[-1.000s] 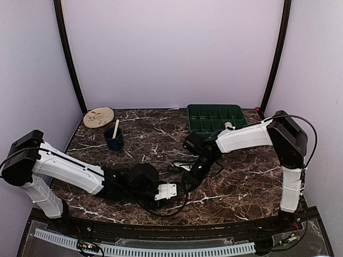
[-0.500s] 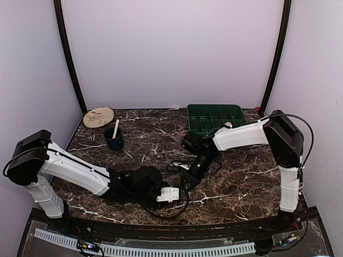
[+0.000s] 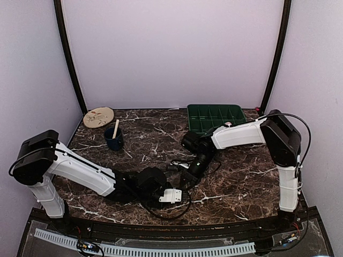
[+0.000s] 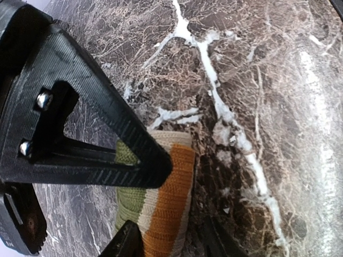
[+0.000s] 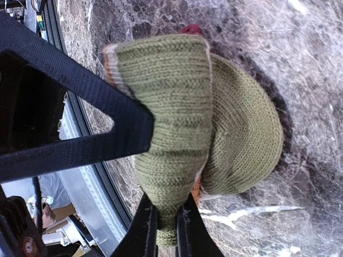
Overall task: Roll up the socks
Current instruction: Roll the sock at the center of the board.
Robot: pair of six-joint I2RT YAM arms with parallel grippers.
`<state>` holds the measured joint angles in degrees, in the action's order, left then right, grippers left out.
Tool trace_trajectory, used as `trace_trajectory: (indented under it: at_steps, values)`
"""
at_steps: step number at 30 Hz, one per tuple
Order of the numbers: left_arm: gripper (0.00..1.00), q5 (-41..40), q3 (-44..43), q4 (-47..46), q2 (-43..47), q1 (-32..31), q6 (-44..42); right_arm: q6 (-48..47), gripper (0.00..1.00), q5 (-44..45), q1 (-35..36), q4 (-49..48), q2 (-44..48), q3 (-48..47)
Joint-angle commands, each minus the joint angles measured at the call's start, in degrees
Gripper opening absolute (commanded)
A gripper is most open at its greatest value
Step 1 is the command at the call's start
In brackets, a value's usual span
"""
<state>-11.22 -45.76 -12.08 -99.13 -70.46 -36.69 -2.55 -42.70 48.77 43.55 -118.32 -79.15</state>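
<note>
Here, the socks (image 5: 214, 134) lie as one olive knit bundle with orange and cream bands, low on the marble table (image 3: 241, 176) toward six o'clock, hidden from above by both wrists. The right gripper (image 5: 166, 225) is clenched on a folded flap at the bundle's six o'clock edge. The left gripper (image 4: 146, 206) straddles the striped end; whether it presses cannot be told. To roll well, the pinched flap probably needs turning over tightly while the far end is pinned.
</note>
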Motion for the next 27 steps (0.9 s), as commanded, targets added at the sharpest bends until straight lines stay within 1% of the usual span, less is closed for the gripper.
trace_trajectory:
  at_steps: [1,9,15,21,25,27]
  values:
    - [0.43,-1.85,-1.17,0.31,-1.51,-0.38,-1.60,-0.77,0.00,-2.17,-0.43,0.47,-1.48,-2.09]
    - [0.44,-4.78,-1.80,0.61,-3.38,-0.38,-3.29,-0.88,0.00,-3.01,-0.77,1.34,-2.89,-3.53]
    - [0.42,-7.79,-2.29,0.85,-5.37,-0.38,-3.56,-0.97,0.00,-3.64,-1.06,1.80,-4.28,-4.33]
    - [0.33,-8.59,-3.18,3.13,-7.73,-0.38,-3.76,-0.88,0.00,-4.21,-1.47,1.98,-4.86,-5.02]
    - [0.27,-7.61,-3.86,5.82,-9.18,-0.37,-2.86,-0.73,0.00,-4.32,-1.81,2.05,-4.98,-5.38]
    - [0.22,-6.53,-4.43,7.55,-9.97,-0.33,-2.15,-0.62,0.00,-4.32,-1.85,2.09,-4.99,-5.48]
